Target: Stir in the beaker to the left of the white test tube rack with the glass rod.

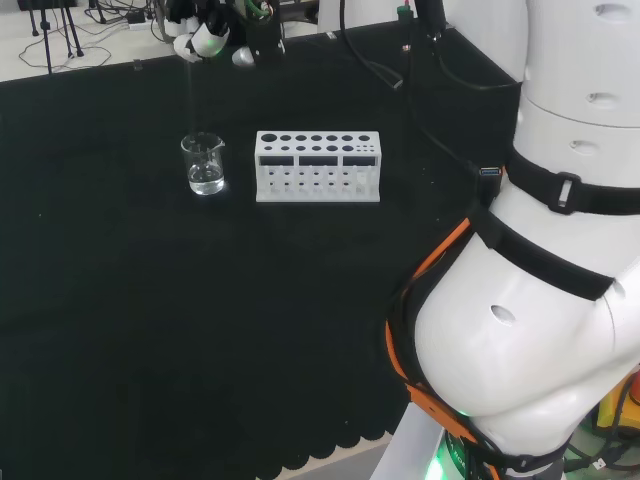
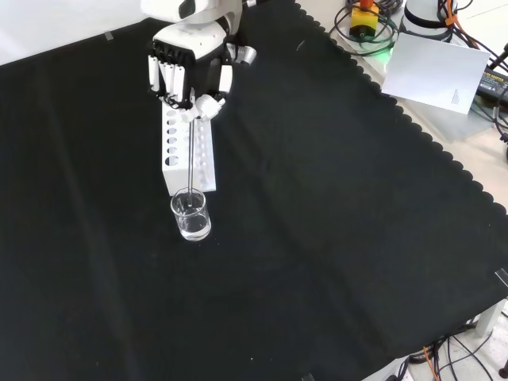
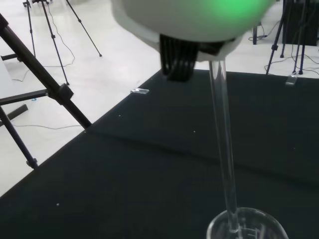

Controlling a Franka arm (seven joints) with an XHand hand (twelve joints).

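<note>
Glass rod (image 2: 190,155) hangs from the hand (image 2: 184,73) and reaches down into the beaker (image 2: 191,214), which stands on the black cloth of the bench (image 2: 333,238). In the front view the hand comes in from the top, above the far end of the white test tube rack (image 2: 188,151), and its fingers (image 2: 171,79) and thumb are curled in, pinching the rod's upper end. The rod runs nearly upright from there, passing in front of the rack, and its lower end goes in through the beaker's rim.

In the head view the beaker (image 1: 204,164) sits just left of the rack (image 1: 318,166), close beside it but not touching, and a little clear liquid shows in its bottom. The hand (image 1: 200,38) is high above it near the view's top edge, and the rod (image 1: 192,95) shows as a thin pale line dropping toward the beaker's mouth.

In the wrist view the rod (image 3: 223,139) descends from the blurred white part of the hand (image 3: 189,20) into the round rim of the beaker (image 3: 247,226). Whether its tip touches the bottom or the liquid cannot be told.
</note>
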